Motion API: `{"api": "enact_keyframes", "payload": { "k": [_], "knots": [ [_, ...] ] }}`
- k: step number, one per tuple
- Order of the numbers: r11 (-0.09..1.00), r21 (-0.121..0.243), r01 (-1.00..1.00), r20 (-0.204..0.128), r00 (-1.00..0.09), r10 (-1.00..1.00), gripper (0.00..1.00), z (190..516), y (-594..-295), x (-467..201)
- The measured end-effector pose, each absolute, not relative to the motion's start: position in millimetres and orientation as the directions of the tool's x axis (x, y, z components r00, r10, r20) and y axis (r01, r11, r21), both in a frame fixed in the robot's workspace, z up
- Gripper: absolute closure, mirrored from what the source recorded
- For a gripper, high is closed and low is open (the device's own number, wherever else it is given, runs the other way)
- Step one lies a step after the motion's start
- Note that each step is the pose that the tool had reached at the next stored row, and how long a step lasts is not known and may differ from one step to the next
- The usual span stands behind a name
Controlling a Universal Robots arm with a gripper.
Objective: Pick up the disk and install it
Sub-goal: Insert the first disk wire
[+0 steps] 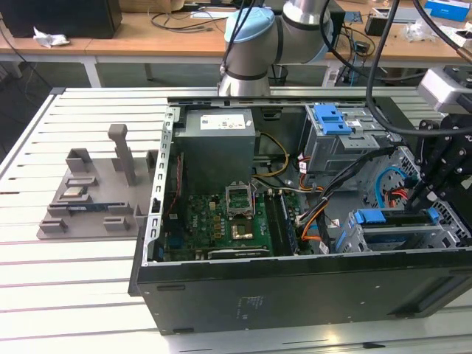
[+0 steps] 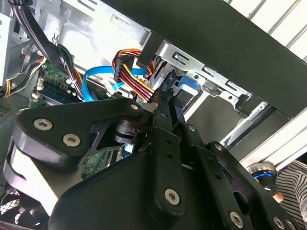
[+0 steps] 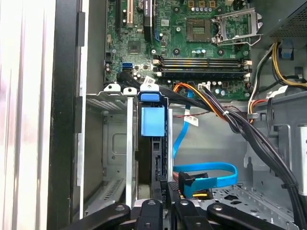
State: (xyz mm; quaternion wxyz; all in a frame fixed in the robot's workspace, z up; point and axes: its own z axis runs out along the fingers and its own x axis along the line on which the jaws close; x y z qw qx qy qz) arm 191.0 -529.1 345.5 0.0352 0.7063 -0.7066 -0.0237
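Black linkage bars of your gripper [image 2: 165,108] crowd the near edge of both wrist views, and its fingers [image 2: 169,115] run close together up to a blue-edged part at the drive cage. They look closed on it, though the contact itself is hidden behind the links, so treat that as a likely grip rather than a certain one.

Look at the first wrist view: the disk [image 3: 154,143] stands on edge in a slot of the metal drive cage [image 3: 112,143], its blue bracket tab at the open end towards the motherboard [image 3: 192,33]. It appears well down in the slot, between the cage walls, with the gripper [image 3: 165,201] right at its near end. In the exterior view, the same blue bracket [image 1: 383,217] lies along the cage at the exterior view's right, under the dark gripper body [image 1: 419,198].

You can judge the pickup as done: the disk is off the table and inside the computer case [image 1: 295,295]. Insertion looks mostly complete, but you cannot tell from these angles whether the bracket is fully seated or latched. A blue data cable [image 3: 211,175] lies loose just beside the slot, and no cable is visibly plugged into the drive.
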Motion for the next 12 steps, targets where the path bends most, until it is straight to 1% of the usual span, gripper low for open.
{"api": "enact_keyframes", "payload": {
  "k": [12],
  "knots": [
    [0.001, 0.083, -0.997, 0.016, 0.001, -1.0, 0.83, 338.8, -531.3, 189.6]
  ]
}}
